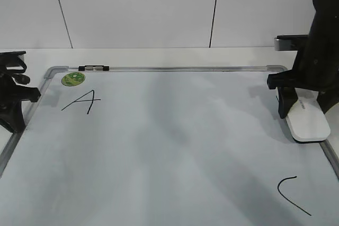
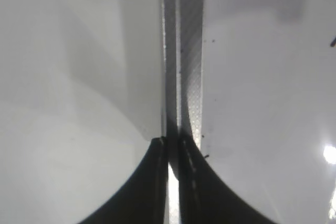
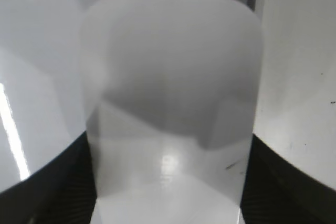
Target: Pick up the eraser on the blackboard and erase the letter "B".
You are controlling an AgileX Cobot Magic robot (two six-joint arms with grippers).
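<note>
Eraser [image 1: 306,120]: stiff, light, smooth plastic; best held across its long sides.
Right gripper [image 3: 168,203]: jaws straddle it at the blackboard's [image 1: 175,146] right edge, seemingly clamped.
Left gripper [image 2: 173,153]: closed, empty.

The blackboard [image 1: 169,146] lies open mid-span; only the eraser [image 1: 307,120] stands at its right edge.

The eraser [image 3: 170,108] fills the right wrist view as a soft blur, its lower end cut off by the bottom edge and its lettering unreadable. In the exterior view the right arm hides the eraser's far end, and its claw [image 1: 296,110] tips cannot be made out. The curved black stroke [image 1: 290,194] runs toward the bottom edge. The board's [image 1: 169,141] near side is cut off.
</note>
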